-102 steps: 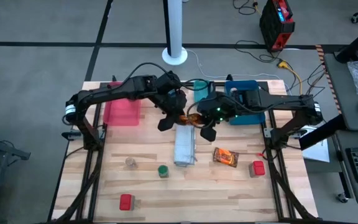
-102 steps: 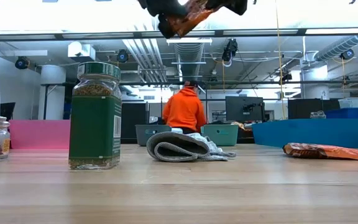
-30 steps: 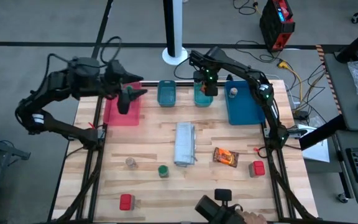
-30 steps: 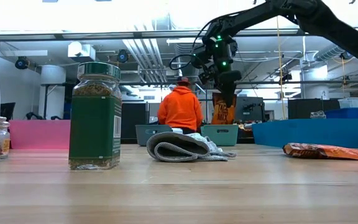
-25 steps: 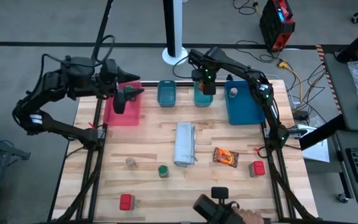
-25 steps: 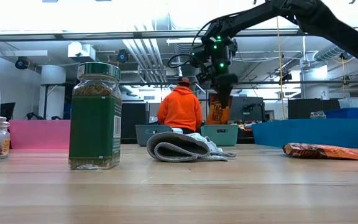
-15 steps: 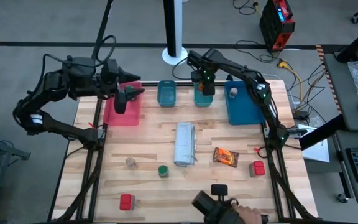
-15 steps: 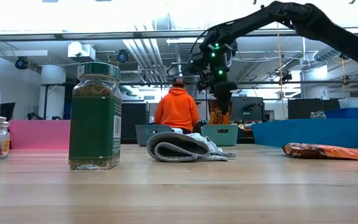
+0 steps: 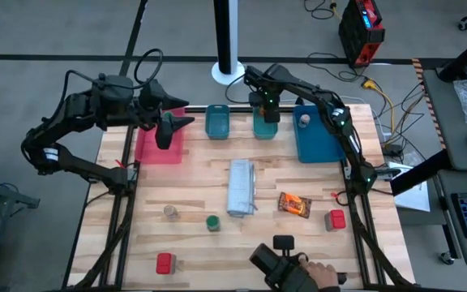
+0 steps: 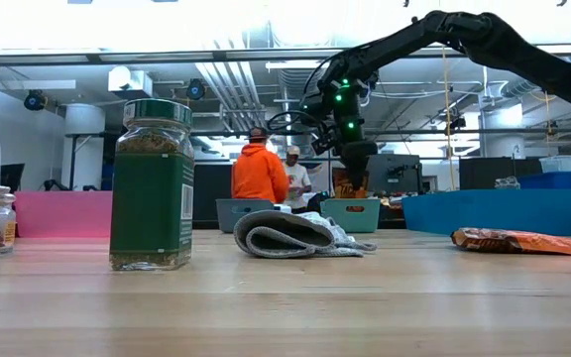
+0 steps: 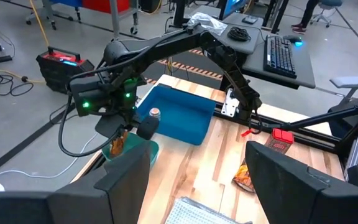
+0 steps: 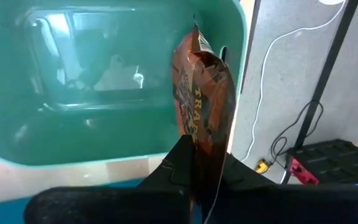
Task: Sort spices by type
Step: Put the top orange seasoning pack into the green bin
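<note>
The right gripper [image 9: 267, 114] hangs over the teal tray [image 12: 104, 134] at the far edge of the counter [image 9: 217, 203], its fingers [image 12: 173, 165] clenched tight on the top of a flat orange-red packet [image 12: 202, 102]. The packet dangles straight below the fingers, its lower end pointed into the tray's hollow, so this looks like the drop-off: hold it by one edge, let the limp foil hang, then release.

The packet is crinkled and glossy with printed lettering; the tray beneath it is smooth moulded plastic with rounded corners and a sheen on its floor.

Off to the side of those fingers, the blue tray [image 9: 319, 134] holds one pale-lidded jar [image 9: 304, 120], and a second teal tray [image 9: 217, 122] stands on the other side. That suggests one kind per tray.

The left gripper [image 9: 169, 128] waits above the pink tray [image 9: 148, 150], fingers [image 11: 129, 177] spread and empty.

Well away from both, nearer the front of the counter, lie the rest: a second orange-red packet [image 9: 294, 204], two small red boxes [image 9: 336, 220] [image 9: 164, 263], a green-lidded jar [image 10: 152, 183] of clear glass with dark herbs, and a pale-lidded jar [image 9: 169, 212]. A soft grey-white folded bundle [image 9: 242, 187] lies mid-counter.
</note>
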{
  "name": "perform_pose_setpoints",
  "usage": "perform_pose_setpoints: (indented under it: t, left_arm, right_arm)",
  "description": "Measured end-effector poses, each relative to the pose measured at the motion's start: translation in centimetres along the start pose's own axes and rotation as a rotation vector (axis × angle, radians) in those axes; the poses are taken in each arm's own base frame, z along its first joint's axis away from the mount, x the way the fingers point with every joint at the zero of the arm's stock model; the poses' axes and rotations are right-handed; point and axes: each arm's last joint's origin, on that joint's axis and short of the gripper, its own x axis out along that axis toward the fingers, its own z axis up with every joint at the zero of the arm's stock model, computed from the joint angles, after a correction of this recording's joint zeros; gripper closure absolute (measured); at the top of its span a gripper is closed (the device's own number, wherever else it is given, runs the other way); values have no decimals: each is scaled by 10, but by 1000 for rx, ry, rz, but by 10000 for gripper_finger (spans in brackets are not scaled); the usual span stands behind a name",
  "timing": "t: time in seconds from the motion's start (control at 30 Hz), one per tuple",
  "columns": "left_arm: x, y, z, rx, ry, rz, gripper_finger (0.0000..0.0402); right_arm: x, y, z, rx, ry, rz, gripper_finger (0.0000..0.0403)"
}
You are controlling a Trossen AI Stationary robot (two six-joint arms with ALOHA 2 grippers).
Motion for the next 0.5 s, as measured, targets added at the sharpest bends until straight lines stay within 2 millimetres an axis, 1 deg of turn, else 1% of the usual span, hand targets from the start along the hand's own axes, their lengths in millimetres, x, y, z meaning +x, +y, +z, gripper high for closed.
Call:
perform_pose_setpoints:
  t: [0.5]
  left_arm:
    - [1,1,0,-17,-3,24,155]
  right_arm:
    - [0,-1,1,-6,-10,-3,394]
